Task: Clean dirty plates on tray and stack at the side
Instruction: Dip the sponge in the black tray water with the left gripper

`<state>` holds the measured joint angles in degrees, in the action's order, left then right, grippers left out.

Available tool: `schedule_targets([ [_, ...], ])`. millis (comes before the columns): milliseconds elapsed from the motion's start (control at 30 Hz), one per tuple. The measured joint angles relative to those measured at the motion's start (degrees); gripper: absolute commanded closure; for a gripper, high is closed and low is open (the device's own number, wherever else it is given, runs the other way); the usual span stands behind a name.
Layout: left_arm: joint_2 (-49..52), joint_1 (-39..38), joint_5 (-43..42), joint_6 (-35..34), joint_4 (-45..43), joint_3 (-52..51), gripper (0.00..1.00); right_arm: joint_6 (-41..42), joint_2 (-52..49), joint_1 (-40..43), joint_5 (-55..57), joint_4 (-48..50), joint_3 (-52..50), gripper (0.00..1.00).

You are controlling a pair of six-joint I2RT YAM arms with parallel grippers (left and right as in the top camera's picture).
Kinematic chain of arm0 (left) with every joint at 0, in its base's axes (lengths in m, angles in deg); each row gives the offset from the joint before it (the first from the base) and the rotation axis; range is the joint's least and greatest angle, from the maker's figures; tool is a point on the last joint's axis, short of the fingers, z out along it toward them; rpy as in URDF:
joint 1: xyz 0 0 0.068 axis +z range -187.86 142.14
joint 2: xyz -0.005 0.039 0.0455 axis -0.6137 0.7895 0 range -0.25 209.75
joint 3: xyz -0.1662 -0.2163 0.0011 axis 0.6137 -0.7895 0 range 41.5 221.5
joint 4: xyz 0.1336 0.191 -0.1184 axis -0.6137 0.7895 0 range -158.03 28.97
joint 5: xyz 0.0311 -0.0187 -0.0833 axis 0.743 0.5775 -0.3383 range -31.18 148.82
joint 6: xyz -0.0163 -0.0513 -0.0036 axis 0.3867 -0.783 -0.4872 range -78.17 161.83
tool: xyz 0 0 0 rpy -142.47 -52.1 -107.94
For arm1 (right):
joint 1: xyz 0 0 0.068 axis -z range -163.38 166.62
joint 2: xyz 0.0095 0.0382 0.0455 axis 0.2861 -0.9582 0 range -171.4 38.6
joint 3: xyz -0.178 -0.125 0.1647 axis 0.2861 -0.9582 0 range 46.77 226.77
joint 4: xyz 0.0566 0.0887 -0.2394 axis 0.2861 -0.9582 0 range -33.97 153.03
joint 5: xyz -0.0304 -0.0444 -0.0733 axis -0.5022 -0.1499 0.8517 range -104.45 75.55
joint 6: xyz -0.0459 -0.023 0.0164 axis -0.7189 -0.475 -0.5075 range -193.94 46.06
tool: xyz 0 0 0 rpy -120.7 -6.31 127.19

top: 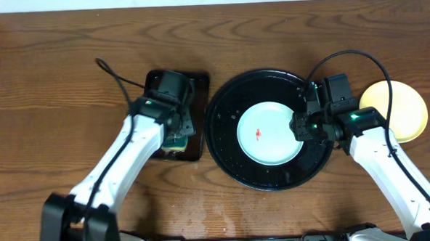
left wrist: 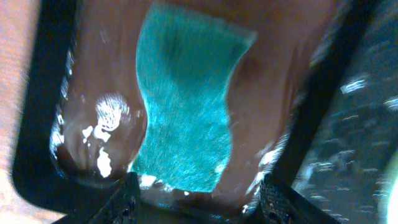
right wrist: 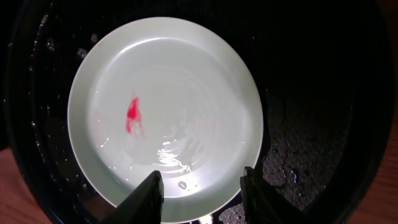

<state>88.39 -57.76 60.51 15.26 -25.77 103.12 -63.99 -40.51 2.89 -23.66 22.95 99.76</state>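
"Plate, pale mint (top: 271, 148): where is it entered?"

"On the round black tray (top: 221, 127), about at its middle, lying flat. One red smear (top: 259, 133) left of the plate's centre. Droplets glint on the tray around it."

"Second plate?"

"Yellow plate (top: 407, 108), on the wooden table (top: 53, 69) just beyond the tray's right edge, off the tray. No marks seen on the part that shows."

"Right gripper (top: 300, 125)?"

"At the mint plate's right edge. In its wrist view the two fingers (right wrist: 151, 196) stand apart over the near rim of the plate (right wrist: 186, 81), clamping nothing; whether the tips touch the rim cannot be told. The smear (right wrist: 133, 116) and the tray floor (right wrist: 311, 93) both show there."

"Left gripper (top: 178, 131)?"

"Over the small rectangular dark tray (top: 200, 85), left of the round one. Fingers spread wide, nothing held."

"Contents of that tray?"

"One sponge (left wrist: 186, 106), green face up, lying on the wet, shiny floor. Its near end sits between the spread fingertips of the gripper (left wrist: 199, 202), left of centre in the gap. Tray wall (left wrist: 37, 155) black."
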Motion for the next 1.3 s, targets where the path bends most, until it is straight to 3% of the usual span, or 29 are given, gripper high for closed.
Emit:
schedule_targets([
  [167, 0.52, 1.77, 0.02, 1.97, -3.58, 0.02, 0.36, 0.00, 0.00, 0.00, 0.00, 0.00, 0.00, 0.61],
  [333, 7.93, 3.82, -0.07, 2.78, -8.24, 0.02, 0.36, 0.00, 0.00, 0.00, 0.00, 0.04, 0.02, 0.61],
  [367, 9.44, 4.09, -0.17, 2.86, -9.03, 0.02, 0.40, 0.00, 0.00, 0.00, -0.02, 0.02, 0.02, 0.61],
  [467, 13.88, 4.48, -1.07, 3.15, -10.86, 0.00, 0.92, 0.00, 0.00, 0.00, -0.02, 0.02, 0.02, 0.62],
  [600, 14.97, 4.52, -1.40, 3.98, -11.30, 0.00, 0.92, 0.02, 0.00, 0.00, -0.02, 0.00, 0.02, 0.62],
  [733, 14.71, 4.52, -1.62, 4.09, -10.03, 0.26, 0.47, 0.04, 0.00, 0.00, -0.02, -0.02, 0.02, 0.64],
  [767, 14.38, 4.52, -1.79, 3.93, -9.22, 0.33, 0.41, 0.04, 0.00, 0.00, 0.00, -0.04, 0.02, 0.64],
  [833, 13.25, 4.48, -2.23, 4.09, -7.48, 0.35, 0.38, 0.02, 0.00, 0.00, -0.02, -0.15, 0.02, 0.64],
  [1000, 9.49, 4.48, -2.78, 4.17, -2.03, 0.52, 0.38, 0.04, 0.00, 0.00, -0.02, -0.20, 0.04, 0.64],
  [1067, 9.07, 4.48, -2.86, 4.11, -0.63, 0.55, 0.43, 0.02, 0.00, 0.00, -0.02, -0.20, 0.04, 0.63],
  [1200, 9.14, 4.48, -3.82, 3.69, -3.06, -0.46, 0.48, 0.02, 0.00, 0.00, -0.02, -0.20, 0.04, 0.63],
  [1233, 9.20, 4.48, -4.39, 3.65, -4.74, -1.27, 0.53, 0.02, 0.00, 0.00, -0.02, -0.20, 0.04, 0.63],
  [1300, 9.40, 4.48, -4.98, 3.54, -7.76, -3.28, 0.76, 0.02, 0.00, 0.00, -0.02, -0.20, 0.04, 0.63],
])
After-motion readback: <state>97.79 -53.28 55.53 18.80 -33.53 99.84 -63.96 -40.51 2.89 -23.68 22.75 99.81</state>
